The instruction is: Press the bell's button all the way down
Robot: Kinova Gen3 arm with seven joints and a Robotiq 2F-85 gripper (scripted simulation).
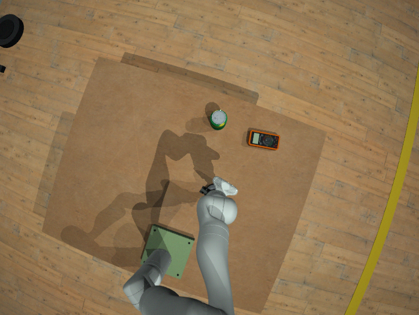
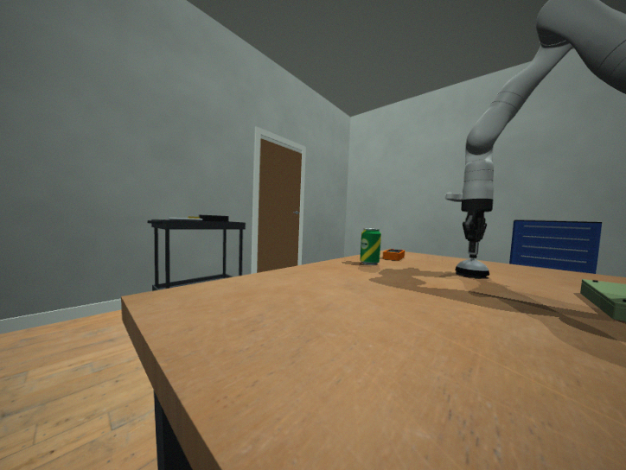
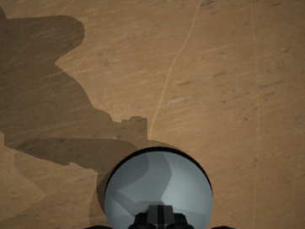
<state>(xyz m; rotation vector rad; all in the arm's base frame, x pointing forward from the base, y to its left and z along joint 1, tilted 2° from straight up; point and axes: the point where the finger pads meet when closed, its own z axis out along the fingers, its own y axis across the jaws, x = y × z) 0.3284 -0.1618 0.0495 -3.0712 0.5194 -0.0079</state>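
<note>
The bell (image 2: 472, 268) is a low silver dome on a black base, standing on the wooden table. In the wrist view the dome (image 3: 157, 191) fills the lower middle. My gripper (image 2: 473, 248) is shut and points straight down, with its fingertips (image 3: 159, 215) over the top centre of the bell. The fingertips hide the button, so I cannot tell how far down it is. In the overhead view the arm's wrist (image 1: 216, 200) covers the bell.
A green soda can (image 1: 217, 118) and an orange multimeter (image 1: 263, 139) lie further out on the table. A green box (image 1: 167, 249) sits near the arm's base. A black shelf (image 2: 196, 247) and a blue panel (image 2: 555, 245) stand beyond the table.
</note>
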